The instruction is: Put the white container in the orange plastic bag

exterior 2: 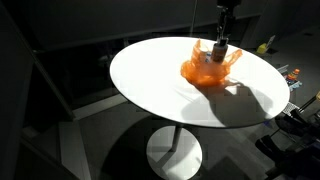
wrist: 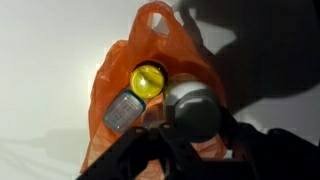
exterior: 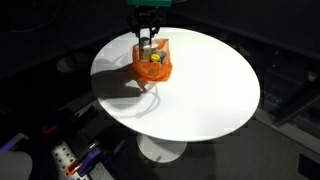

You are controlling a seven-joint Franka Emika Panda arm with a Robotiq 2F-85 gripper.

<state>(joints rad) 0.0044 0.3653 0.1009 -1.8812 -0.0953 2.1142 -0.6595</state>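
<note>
A round white desk (exterior: 205, 95) on a single pedestal carries an orange plastic bag (exterior: 153, 66). In an exterior view the bag sits toward the 11 o'clock part of the desk top; in an exterior view from another angle the same bag (exterior 2: 210, 68) lies toward 1 o'clock on the desk (exterior 2: 160, 85). Its mouth is open upward and its shadow falls across the white surface beside it.

The arm comes straight down from above, and the tool (exterior: 150, 42) is lowered to the mouth of the bag, as both exterior views show (exterior 2: 218, 46).

In the wrist view the bag (wrist: 105, 80) fills the middle of the frame, with one handle loop at 12 o'clock. At its mouth is the white container (wrist: 193, 100), round and seen from above, right between the two dark fingers of the tool (wrist: 195, 128). The fingers stand on either side of the container and clamp it, blurred and close to the lens.

At 10 o'clock from the container, touching or almost touching it, lies a round yellow object (wrist: 148, 78). At 7 o'clock from that is a flat grey object (wrist: 122, 113), tilted against the wall of the bag.
</note>
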